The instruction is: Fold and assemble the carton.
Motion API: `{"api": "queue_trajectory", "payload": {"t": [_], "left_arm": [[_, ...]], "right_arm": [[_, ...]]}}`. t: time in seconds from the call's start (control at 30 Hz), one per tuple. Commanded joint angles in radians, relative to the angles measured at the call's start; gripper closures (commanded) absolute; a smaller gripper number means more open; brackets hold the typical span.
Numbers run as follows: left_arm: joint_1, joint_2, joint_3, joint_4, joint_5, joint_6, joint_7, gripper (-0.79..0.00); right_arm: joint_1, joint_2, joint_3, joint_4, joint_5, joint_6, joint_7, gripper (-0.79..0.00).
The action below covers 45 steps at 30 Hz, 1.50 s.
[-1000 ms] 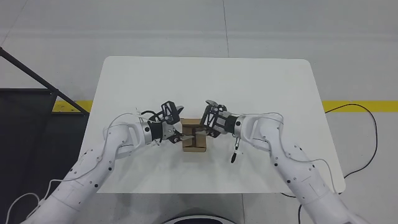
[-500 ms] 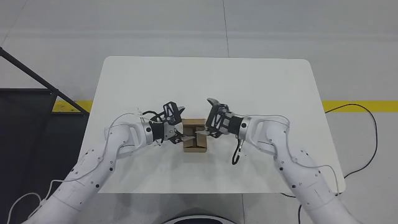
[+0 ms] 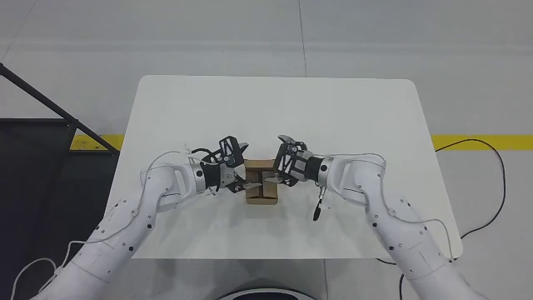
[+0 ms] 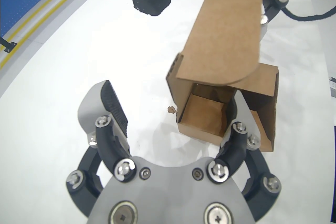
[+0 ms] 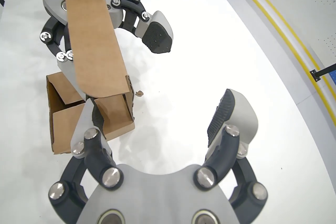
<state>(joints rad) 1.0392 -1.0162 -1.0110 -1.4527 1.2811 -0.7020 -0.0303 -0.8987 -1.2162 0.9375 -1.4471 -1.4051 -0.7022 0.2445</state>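
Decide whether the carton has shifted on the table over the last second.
No. The carton stays at the same spot, judged against the front and side edges of the white table.

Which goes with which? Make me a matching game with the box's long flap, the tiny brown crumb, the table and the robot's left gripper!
Things:
1. flap
2. crumb
3. table
4. left gripper

States:
A. white
B. open, with one finger over the box
C. sticking up above the box
D. lying on the table right beside the box

Pairs: 1-C, 2-D, 3-A, 4-B
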Motion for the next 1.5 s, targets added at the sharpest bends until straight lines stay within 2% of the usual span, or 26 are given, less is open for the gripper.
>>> {"api": "queue_trajectory", "payload": {"t": [0.0,0.93,1.47], "left_arm": [[0.001,-0.001,-0.002,0.002,0.001,-0.002,0.000,-0.785],[0.006,-0.010,-0.019,0.005,0.003,-0.017,-0.017,-0.785],[0.008,-0.013,-0.032,-0.006,0.007,-0.026,-0.016,-0.785]], "right_arm": [[0.004,-0.003,-0.008,-0.001,-0.002,0.010,0.017,-0.785],[0.009,-0.014,-0.032,-0.025,-0.038,0.042,0.098,-0.785],[-0.002,-0.010,0.006,-0.017,-0.008,0.027,0.010,-0.785]]}}
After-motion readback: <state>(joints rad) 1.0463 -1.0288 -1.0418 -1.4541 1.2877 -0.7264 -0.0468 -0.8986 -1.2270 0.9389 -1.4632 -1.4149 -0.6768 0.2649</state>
